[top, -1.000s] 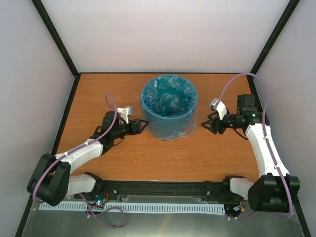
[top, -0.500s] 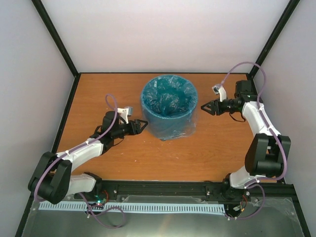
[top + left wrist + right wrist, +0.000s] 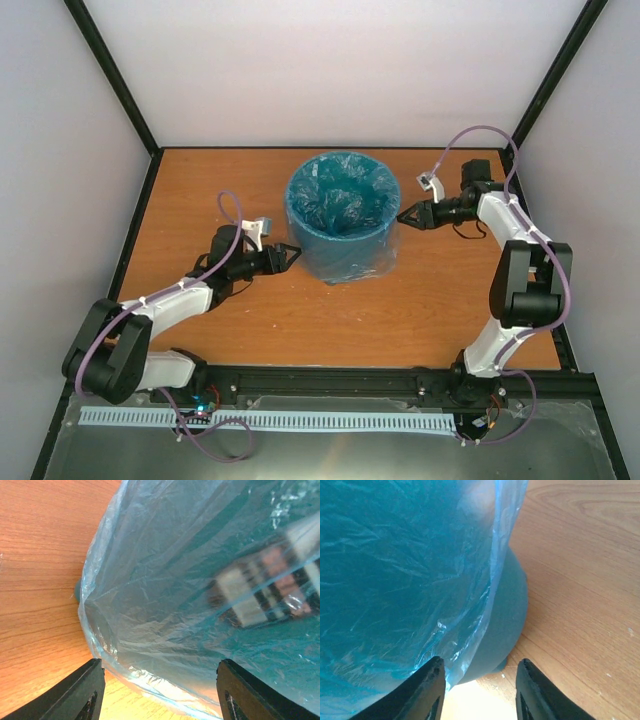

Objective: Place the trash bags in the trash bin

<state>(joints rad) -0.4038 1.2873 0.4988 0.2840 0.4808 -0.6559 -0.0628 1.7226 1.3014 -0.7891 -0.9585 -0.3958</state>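
The dark teal trash bin (image 3: 322,240) stands upright at the table's middle back. The light-blue trash bag (image 3: 342,207) lines its inside and hangs over the rim down the outer wall. My left gripper (image 3: 293,254) is open and empty at the bin's left side, well above the table. In the left wrist view the bag's film (image 3: 200,605) fills the frame between the open fingers. My right gripper (image 3: 404,217) is open and empty at the bin's right side near the rim. The right wrist view shows the bag's hanging edge (image 3: 410,580) over the bare bin wall (image 3: 505,625).
The wooden table (image 3: 200,190) is enclosed by pale walls with black corner posts. A black rail (image 3: 330,380) and the arm bases run along the near edge.
My right arm has swung from the table's right side up and left, bringing its gripper to the bin's right rim. My left gripper has barely moved.
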